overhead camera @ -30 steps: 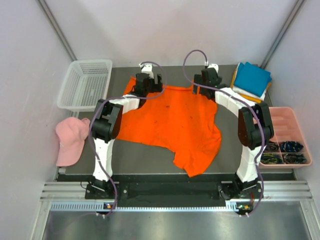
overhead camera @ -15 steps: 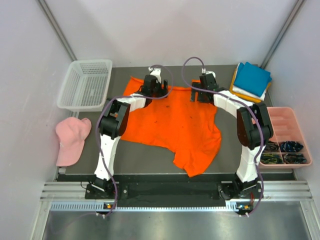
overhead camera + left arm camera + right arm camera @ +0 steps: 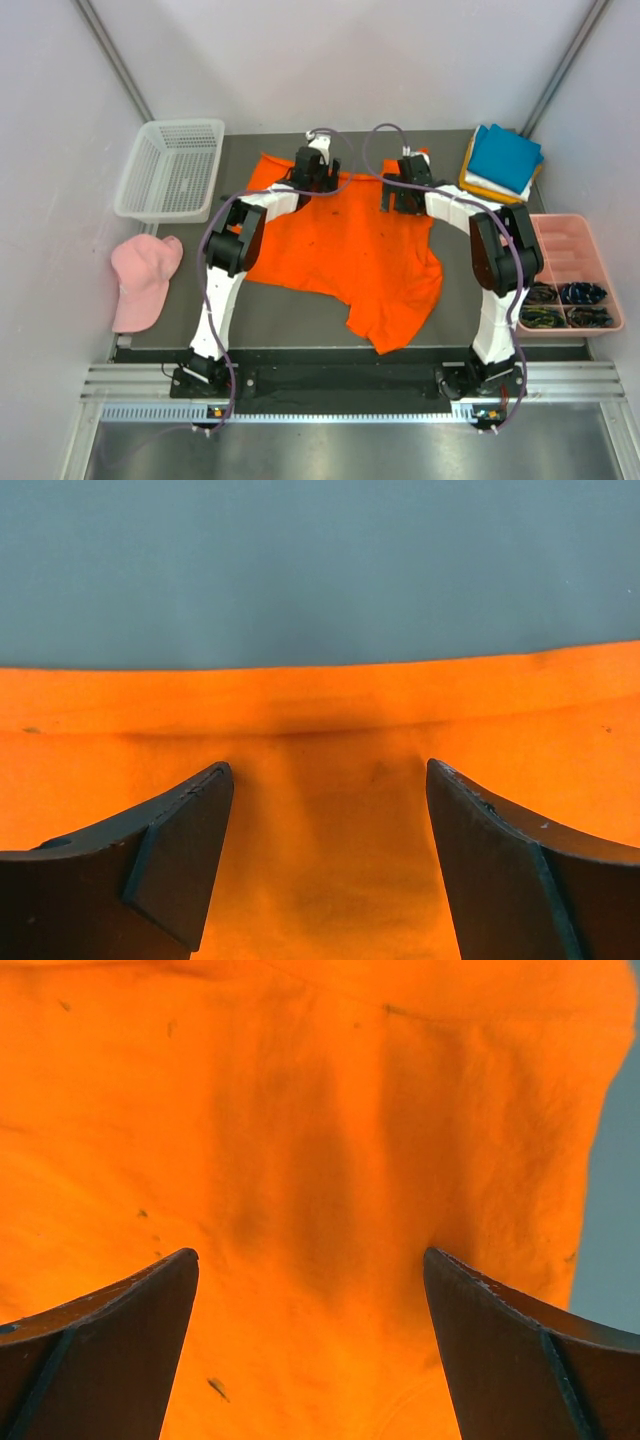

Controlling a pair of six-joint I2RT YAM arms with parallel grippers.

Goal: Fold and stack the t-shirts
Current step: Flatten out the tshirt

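The bright orange soft-fabric t-shirt point(image 3: 345, 250) lay spread on the dark grey tabletop point(image 3: 290, 312), directly beneath both claws. The left claw point(image 3: 325, 780) and right claw point(image 3: 310, 1260) hung released, jaws apart above its far edge, apparently placed to pinch that edge for folding.

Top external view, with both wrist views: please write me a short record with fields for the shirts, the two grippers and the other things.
spread shirt: orange t-shirt, lying wrinkled on the table, not folded
left gripper: open, over the shirt's far edge
right gripper: open, over the shirt near its right edge
stack: teal blue t-shirt on top of a folded pile, far right corner
other things: white basket far left; pink cap left; pink tray right
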